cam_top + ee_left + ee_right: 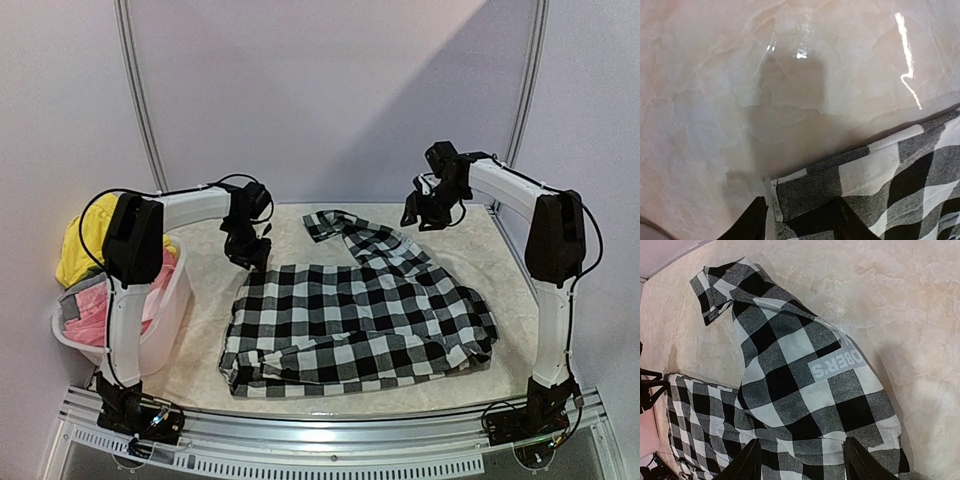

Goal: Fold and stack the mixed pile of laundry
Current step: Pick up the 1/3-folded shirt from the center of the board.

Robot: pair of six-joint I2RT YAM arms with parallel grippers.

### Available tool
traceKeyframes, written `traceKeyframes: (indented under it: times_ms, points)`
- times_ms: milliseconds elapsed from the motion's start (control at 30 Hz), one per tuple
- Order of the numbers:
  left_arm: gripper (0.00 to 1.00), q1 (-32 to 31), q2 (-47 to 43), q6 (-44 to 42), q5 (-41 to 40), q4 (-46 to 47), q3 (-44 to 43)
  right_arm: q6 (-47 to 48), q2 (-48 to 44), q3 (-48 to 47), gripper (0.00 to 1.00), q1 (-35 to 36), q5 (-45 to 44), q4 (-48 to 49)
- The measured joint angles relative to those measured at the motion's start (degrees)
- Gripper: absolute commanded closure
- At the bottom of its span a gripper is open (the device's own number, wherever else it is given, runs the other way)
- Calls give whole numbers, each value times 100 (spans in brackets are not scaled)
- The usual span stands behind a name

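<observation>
Your white plastic basket (172, 290) holds yellow garment (85, 240), pink garment (98, 310), grey garment (68, 300); black-and-white checked shirt (350, 320) lies on beige table (300, 225). L gripper (800, 222) & R gripper (802, 462): fingers apart.

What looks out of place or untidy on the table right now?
On the checked shirt, one sleeve lies askew, stretched out at an angle instead of folded onto the body. Nothing looks spilled or damaged.

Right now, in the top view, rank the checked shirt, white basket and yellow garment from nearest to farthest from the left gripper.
1. checked shirt: its corner lies right under the left gripper.
2. white basket: at the table's left edge.
3. yellow garment: on the basket's far-left side.
</observation>
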State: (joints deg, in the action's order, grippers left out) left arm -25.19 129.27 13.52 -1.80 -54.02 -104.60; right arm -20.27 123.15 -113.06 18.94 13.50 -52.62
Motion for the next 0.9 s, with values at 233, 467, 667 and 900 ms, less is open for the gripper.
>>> traceKeyframes:
  times_ms: [233,467,667,900]
  points:
    - [59,0,192,4,13,-68,-2,-70,116,-76,43,0,70,-4]
    - [48,2,197,153,15,-13,-2,-151,256,-363,43,0,181,13]
    - [55,4,190,306,13,81,-15,-157,376,-525,43,0,214,35]
    - [61,20,192,424,11,133,-81,-168,468,-562,43,0,291,37]
